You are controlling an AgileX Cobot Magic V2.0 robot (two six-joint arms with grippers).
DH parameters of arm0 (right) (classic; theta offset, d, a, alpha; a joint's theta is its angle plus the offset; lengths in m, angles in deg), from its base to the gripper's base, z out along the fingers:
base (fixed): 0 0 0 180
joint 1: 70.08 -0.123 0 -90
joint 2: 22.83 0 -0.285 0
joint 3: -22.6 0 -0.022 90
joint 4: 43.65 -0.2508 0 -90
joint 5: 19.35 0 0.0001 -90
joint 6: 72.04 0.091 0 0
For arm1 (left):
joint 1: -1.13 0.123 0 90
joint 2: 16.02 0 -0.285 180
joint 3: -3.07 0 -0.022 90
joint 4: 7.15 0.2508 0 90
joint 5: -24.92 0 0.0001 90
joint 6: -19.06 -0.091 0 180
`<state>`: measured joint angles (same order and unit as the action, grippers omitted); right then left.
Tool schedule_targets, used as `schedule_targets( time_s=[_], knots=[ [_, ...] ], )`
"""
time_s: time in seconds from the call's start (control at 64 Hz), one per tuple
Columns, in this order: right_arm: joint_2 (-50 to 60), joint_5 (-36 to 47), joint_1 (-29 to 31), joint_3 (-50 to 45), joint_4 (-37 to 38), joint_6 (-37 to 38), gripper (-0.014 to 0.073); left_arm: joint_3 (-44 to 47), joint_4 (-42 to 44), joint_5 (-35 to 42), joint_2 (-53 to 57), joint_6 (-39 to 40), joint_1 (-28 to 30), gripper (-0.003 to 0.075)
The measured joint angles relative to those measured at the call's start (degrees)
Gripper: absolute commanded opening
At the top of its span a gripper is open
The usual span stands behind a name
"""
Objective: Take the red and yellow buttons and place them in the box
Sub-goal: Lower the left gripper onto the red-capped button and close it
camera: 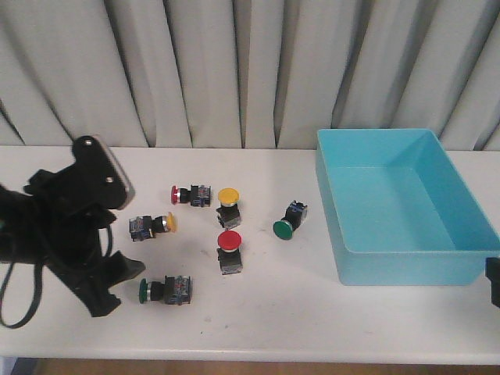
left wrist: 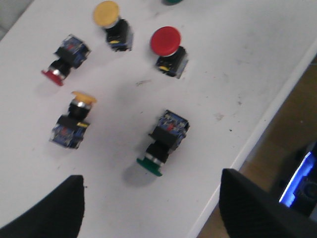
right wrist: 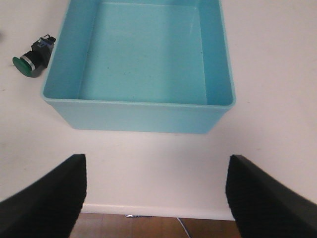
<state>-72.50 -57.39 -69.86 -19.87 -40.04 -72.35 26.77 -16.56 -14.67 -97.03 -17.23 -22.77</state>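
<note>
Two red buttons show: one upright (camera: 230,248) (left wrist: 167,45) and one on its side (camera: 190,194) (left wrist: 63,60). Two yellow buttons show: one upright (camera: 227,203) (left wrist: 113,24) and one on its side (camera: 153,225) (left wrist: 72,121). The turquoise box (camera: 406,266) (right wrist: 138,116) stands at the right and is empty. My left gripper (camera: 117,287) (left wrist: 151,208) is open and empty, at the front left, just short of the buttons. My right gripper (right wrist: 156,198) is open and empty, in front of the box's near wall, over the table's front edge.
A green button (camera: 166,291) (left wrist: 163,141) lies on its side nearest my left gripper. Another green button (camera: 290,220) (right wrist: 33,54) lies just left of the box. The table's front edge (left wrist: 257,134) runs close to the left fingers. Curtains hang behind.
</note>
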Motion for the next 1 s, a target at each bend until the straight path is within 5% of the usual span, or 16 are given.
schedule_targets(
  time_s=[0.531,1.0],
  knots=[
    [0.0,0.0,0.0,0.0,0.0,0.0,0.0541,-15.71,-17.03,0.44,-26.75,-29.58,-0.33,0.0538],
    [0.0,0.0,0.0,0.0,0.0,0.0,0.0541,-27.02,-19.6,2.19,-41.72,-33.26,-0.33,0.052]
  ],
)
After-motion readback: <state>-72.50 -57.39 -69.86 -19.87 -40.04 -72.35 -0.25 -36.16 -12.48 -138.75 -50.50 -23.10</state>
